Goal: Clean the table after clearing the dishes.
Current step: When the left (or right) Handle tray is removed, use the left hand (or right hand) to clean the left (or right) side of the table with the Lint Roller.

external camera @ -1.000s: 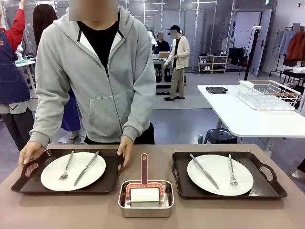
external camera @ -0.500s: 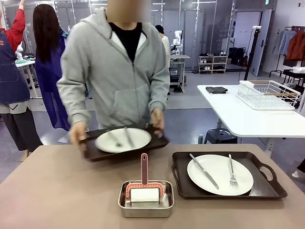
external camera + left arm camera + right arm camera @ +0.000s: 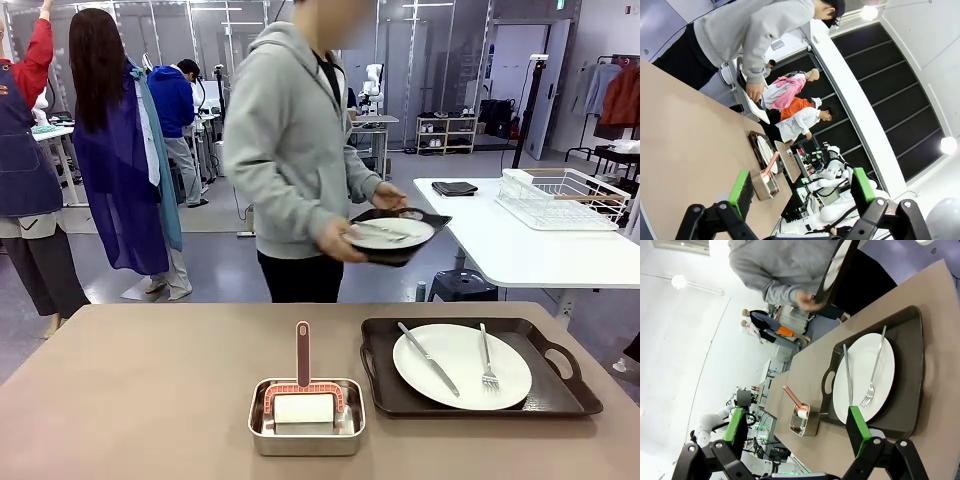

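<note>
My left pincer (image 3: 802, 186) and right pincer (image 3: 796, 426) both hang spread and empty. At lower right of the front frame, one tray (image 3: 378, 395) with its plate (image 3: 461, 366) sits on the surface (image 3: 150, 380). Mid-frame, the person (image 3: 290, 150) holds the other tray (image 3: 405, 256). If I wiped now, I'd likely knock the cutlery (image 3: 487, 362) or meet the person reaching back.

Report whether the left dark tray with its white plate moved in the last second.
Yes. The person carries the dark tray off the brown table, now right of the square steel pan.
</note>
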You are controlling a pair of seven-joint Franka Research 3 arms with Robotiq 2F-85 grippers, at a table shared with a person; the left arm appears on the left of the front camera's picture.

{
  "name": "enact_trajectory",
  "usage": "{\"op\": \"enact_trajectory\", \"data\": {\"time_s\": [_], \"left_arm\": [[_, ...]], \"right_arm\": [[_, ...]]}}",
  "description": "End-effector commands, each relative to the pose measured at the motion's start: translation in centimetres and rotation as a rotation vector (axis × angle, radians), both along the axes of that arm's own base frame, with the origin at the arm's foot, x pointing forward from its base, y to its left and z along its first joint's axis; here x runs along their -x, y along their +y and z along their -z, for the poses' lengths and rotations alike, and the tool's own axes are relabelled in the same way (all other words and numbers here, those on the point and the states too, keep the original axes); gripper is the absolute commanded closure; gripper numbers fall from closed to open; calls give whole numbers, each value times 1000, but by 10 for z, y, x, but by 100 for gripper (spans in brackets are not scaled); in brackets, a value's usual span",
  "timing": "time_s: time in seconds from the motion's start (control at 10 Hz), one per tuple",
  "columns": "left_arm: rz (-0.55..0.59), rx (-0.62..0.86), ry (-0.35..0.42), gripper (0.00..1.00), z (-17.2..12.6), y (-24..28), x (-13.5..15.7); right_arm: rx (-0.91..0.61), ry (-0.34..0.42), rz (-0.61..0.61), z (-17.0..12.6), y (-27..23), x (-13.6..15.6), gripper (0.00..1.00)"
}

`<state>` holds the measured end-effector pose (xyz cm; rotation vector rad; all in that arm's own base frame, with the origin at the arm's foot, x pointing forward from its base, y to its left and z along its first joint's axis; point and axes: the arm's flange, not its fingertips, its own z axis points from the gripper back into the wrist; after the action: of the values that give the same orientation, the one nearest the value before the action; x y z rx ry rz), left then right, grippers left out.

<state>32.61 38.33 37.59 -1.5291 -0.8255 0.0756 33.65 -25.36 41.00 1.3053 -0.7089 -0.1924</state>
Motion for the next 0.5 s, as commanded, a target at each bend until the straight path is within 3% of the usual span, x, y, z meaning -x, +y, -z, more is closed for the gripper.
{"op": "enact_trajectory", "data": {"time_s": [0.0,0.2,0.4], "left_arm": [[-14,-55,1,0,-21,-14,-7],[14,-197,19,0,-78,-58,-44],[89,-317,-14,0,-139,-114,-94]], "right_arm": [[-5,0,6,-3,0,1,0],[-5,0,6,-3,0,1,0],[-5,0,6,-3,0,1,0]]}}
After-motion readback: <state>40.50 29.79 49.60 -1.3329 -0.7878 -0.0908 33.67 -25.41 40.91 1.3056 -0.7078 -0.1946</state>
